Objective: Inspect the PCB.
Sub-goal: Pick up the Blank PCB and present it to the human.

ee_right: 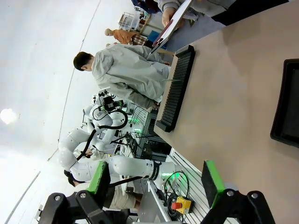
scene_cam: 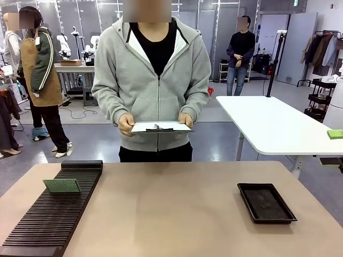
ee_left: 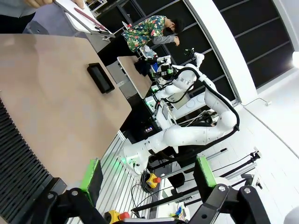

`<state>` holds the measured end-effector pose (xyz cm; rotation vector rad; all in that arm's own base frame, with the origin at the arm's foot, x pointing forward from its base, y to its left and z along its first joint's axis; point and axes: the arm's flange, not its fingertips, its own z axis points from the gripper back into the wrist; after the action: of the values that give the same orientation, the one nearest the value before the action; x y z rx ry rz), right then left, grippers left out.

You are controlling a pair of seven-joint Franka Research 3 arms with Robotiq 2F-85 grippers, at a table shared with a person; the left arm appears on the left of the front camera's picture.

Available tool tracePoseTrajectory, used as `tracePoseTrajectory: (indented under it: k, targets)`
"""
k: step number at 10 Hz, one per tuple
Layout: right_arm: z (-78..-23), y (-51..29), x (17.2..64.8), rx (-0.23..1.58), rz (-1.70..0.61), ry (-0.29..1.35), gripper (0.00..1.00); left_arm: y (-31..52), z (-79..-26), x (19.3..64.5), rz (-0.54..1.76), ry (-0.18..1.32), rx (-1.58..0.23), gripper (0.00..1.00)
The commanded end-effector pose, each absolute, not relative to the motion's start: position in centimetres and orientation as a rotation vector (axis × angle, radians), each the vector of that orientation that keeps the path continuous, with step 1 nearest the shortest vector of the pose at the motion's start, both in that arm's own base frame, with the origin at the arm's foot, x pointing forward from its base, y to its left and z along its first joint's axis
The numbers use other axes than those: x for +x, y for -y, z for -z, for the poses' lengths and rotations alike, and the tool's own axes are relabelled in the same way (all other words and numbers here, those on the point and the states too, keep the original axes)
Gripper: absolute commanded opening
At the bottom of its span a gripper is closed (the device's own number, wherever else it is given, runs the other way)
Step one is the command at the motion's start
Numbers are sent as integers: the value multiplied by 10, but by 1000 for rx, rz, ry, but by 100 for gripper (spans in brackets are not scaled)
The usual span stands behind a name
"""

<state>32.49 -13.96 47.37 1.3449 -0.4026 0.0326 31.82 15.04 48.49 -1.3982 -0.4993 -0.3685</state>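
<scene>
The PCB is a small green board standing upright in a slot of the black ribbed rack at the table's left. My left gripper is open, its green-padded fingers wide apart in the air beyond the table's near edge, with nothing between them. The right gripper is also open and holds nothing, off the table's edge, with the rack farther away. Both grippers are well clear of the board.
A person in a grey hoodie stands at the far side holding a clipboard with white paper in both hands. A shallow black tray lies at the table's right. A white table stands behind on the right.
</scene>
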Motion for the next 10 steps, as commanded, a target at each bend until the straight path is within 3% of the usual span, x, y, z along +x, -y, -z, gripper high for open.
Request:
tracePoseTrajectory:
  k: [1, 3, 4, 6, 10]
  targets:
    - [-476, 140, 326, 1347, -41, 410, 100, -151, -485, 318, 381, 508, -1416, 100]
    - [-476, 140, 326, 1347, -41, 410, 100, -150, -485, 318, 368, 499, -1398, 100]
    - [-476, 140, 326, 1347, -41, 410, 100, -124, -513, 302, 541, 587, -1214, 100]
    - [-476, 140, 326, 1347, -41, 410, 100, -77, -554, 287, 799, 698, -659, 100]
    - [-476, 140, 326, 1347, -41, 410, 100, -30, -565, 323, 1105, 536, -246, 100]
